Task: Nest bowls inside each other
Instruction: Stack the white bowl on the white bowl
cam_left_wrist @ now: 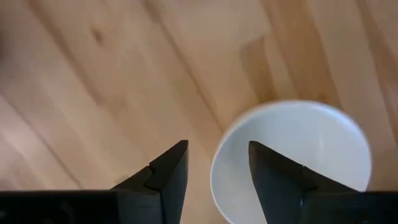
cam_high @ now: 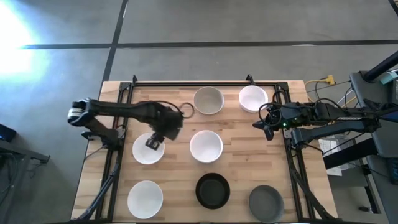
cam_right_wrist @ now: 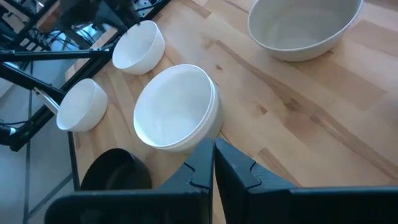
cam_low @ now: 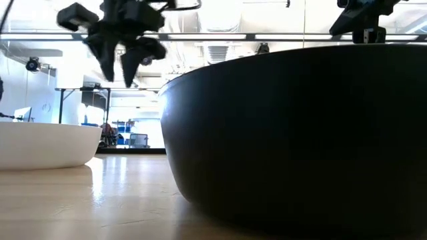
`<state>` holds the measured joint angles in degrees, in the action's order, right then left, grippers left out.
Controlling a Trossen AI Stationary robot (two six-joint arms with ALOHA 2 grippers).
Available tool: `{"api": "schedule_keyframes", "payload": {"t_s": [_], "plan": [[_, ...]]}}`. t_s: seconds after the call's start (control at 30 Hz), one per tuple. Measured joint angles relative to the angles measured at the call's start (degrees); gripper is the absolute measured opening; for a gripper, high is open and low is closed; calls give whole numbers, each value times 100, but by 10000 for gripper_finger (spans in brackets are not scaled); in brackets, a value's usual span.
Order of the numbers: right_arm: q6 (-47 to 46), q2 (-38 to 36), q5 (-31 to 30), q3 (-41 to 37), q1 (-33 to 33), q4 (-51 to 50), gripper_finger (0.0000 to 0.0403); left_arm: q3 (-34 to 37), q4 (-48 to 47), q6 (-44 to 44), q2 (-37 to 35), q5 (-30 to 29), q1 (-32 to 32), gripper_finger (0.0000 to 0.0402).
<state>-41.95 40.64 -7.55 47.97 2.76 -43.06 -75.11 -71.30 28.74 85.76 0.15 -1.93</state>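
Seven bowl places show on the wooden table in the high view. A beige-grey bowl (cam_high: 208, 101) and a white bowl (cam_high: 253, 98) stand at the far side. Two white bowls (cam_high: 142, 153) (cam_high: 206, 146) stand in the middle row. A white bowl (cam_high: 145, 199), a black bowl (cam_high: 212, 190) and a dark grey bowl (cam_high: 266, 203) stand at the near side. My left gripper (cam_high: 152, 143) (cam_left_wrist: 217, 148) is open above the left middle white bowl (cam_left_wrist: 292, 155), with a finger over each side of its rim and clear of it. My right gripper (cam_high: 266, 129) (cam_right_wrist: 213, 150) is shut and raised at the table's right edge.
Black frame rails (cam_high: 205, 83) run along the far edge and down both sides of the table. Cables and gear (cam_high: 329, 109) lie beyond the right edge. In the low view the black bowl (cam_low: 293, 133) fills the foreground, with a white bowl (cam_low: 47, 143) to its left.
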Motion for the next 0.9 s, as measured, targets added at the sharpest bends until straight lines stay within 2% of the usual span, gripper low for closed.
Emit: {"api": "schedule_keyframes", "payload": {"t_s": [0.2, 0.37, 0.47, 0.73, 0.9], "plan": [[0, 0, 0, -25, 0, 2, 9, 1197, 448, -10, -902, 7, -318, 153], [17, 0, 0, -28, 0, 3, 9, 1913, 581, -60, -1165, -202, -419, 153], [48, 0, -2, -31, 0, 3, 9, 2229, 879, -595, -1183, -479, -496, 153], [61, 0, -2, -33, 0, 3, 9, 2607, 1491, -942, -1151, -445, -696, 153], [59, 0, -1, -33, -1, 3, 9, 2609, 1702, -960, -968, -11, -783, 153]]}}
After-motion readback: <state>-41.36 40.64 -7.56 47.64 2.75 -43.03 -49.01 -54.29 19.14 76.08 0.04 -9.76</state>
